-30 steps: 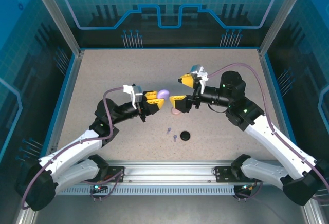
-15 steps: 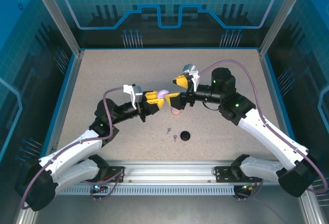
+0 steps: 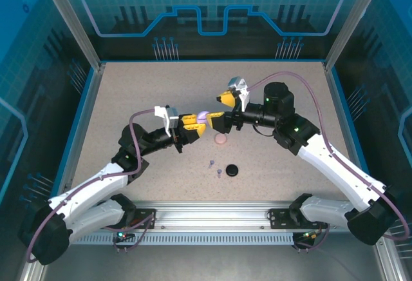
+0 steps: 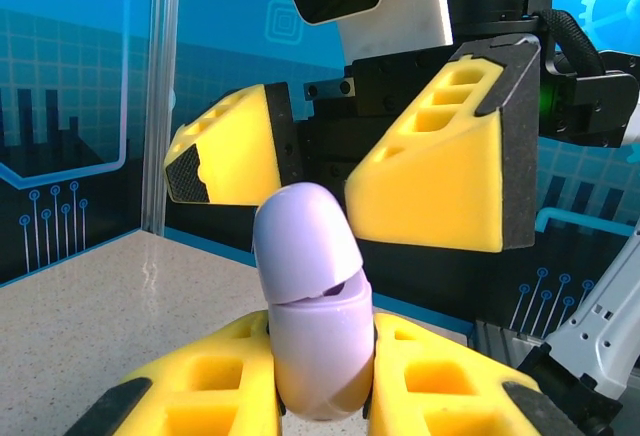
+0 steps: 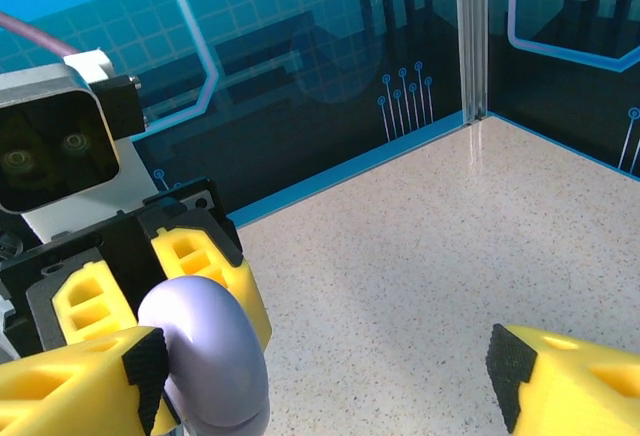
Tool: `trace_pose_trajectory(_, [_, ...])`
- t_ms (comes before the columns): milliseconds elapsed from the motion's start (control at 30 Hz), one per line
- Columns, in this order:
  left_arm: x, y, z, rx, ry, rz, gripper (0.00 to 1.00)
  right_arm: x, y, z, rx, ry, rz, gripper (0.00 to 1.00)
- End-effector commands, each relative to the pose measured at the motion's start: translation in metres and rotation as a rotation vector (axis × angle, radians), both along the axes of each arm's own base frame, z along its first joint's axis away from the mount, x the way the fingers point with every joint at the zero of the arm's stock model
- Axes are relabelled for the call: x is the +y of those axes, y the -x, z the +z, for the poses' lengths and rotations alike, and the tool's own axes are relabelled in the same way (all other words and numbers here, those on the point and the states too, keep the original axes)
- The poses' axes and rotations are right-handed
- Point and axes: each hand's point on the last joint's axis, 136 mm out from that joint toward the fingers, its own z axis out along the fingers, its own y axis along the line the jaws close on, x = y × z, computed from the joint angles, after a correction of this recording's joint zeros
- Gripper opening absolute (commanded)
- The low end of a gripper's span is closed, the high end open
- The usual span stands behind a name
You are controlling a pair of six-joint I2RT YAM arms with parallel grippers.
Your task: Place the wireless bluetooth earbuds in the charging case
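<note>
Lid-opening step, by our read. Left gripper (image 4: pixel 320 366) is clamped on the lower half of the lilac case (image 4: pixel 308 276) and holds it upright above the table (image 3: pixel 141 94), with the rounded lid (image 4: pixel 305 231) toward the other arm. Right gripper (image 4: pixel 318 161) stands wide apart with nothing in it. In the left wrist view it has one finger to each side of the lid, a bit behind it. In the right wrist view the case sits right up against one finger and well apart from the other; we cannot tell if it touches. The seam (image 4: pixel 325 291) between lid and base looks slightly open.

Earbuds (image 3: pixel 210 163): we see two tiny lilac ones lying on the table, just beside a black case (image 3: pixel 232 170). A pink case (image 3: pixel 221 138) lies between them and the grippers. We see no earbud in any case, so the task looks early.

To do it well, we think the right gripper should centre on the lid before pinching. That way both fingers meet it together and do not shove the case sideways out of the left grip. Pinch only above the seam, since catching the base too would lock it shut. Smooth rounded plastic will likely slip, so we would grip the widest part and tip the lid back, not pull straight. The left gripper should hold low on the base, clear of the seam.
</note>
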Motion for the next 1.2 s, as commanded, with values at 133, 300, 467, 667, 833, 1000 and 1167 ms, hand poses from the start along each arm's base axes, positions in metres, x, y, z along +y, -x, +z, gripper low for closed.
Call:
trace_pose_trajectory(133, [0.0,0.013,0.023,-0.082,0.021,-0.031,0.12,-0.003,-0.016,0.008,-0.009,-0.007,-0.061,0.85])
trace_pose_trajectory(300, [0.0,0.013,0.021,-0.076,0.019,-0.032,0.12,-0.001,-0.02,0.009,0.003,-0.016,-0.058,0.85])
trace_pose_trajectory(467, [0.0,0.013,0.019,-0.075,0.016,-0.028,0.12,-0.002,-0.022,0.013,0.003,-0.022,-0.06,0.86])
trace_pose_trajectory(667, [0.001,0.012,0.016,-0.07,0.011,-0.023,0.12,-0.009,-0.021,0.026,0.002,-0.049,-0.074,0.86])
trace_pose_trajectory(833, [0.004,0.013,0.014,-0.076,0.004,-0.004,0.12,-0.029,-0.021,0.023,0.062,-0.023,-0.166,0.86])
trace_pose_trajectory(1000, [0.009,0.019,0.012,-0.096,0.002,0.004,0.12,-0.059,-0.019,-0.001,0.179,0.05,-0.325,0.82])
trace_pose_trajectory(1167, [0.014,0.026,0.013,-0.114,0.002,0.014,0.12,-0.092,-0.016,-0.054,0.382,0.177,-0.517,0.75])
